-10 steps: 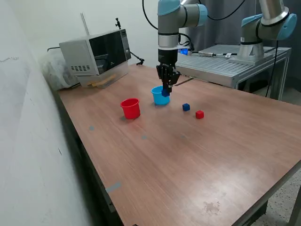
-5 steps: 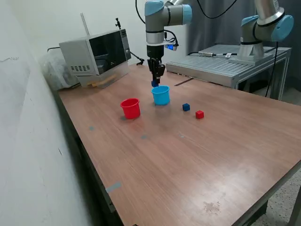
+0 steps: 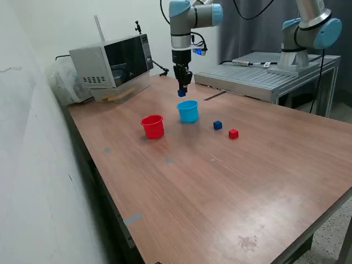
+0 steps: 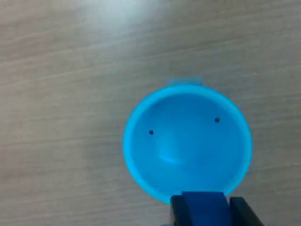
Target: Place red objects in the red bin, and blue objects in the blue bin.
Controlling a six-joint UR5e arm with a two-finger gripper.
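Nearest to us in the exterior view is a long bare stretch of the wooden desk [image 3: 220, 192], with a small stain close to its front edge. Farther in, we find a small red cube [image 3: 234, 133] lying on the desk, and just beside it, toward the exterior view's left, a small dark blue cube [image 3: 218, 125]; the two sit close but apart. To the exterior view's left of them stands the red cup [image 3: 153, 126], upright. Whether it holds anything we cannot tell from this angle.

A little farther back, between the red cup and the two cubes, stands the light blue cup [image 3: 188, 111], also upright. In the wrist view we look straight down into the light blue cup [image 4: 186, 142]: its inside holds no cube, only two tiny dark dots on the wall.

Above and just behind the blue cup hangs our tool [image 3: 182, 92], pointing down and clamped on a second dark blue cube, the held cube [image 3: 181, 93]. In the wrist view the held cube [image 4: 203, 209] sits between the two dark fingers [image 4: 178, 212], over the cup's rim.

Behind, near the wall, sits a grey microwave [image 3: 113, 65], and at the exterior view's right a second robot arm [image 3: 305, 33] stands on a metal bench.
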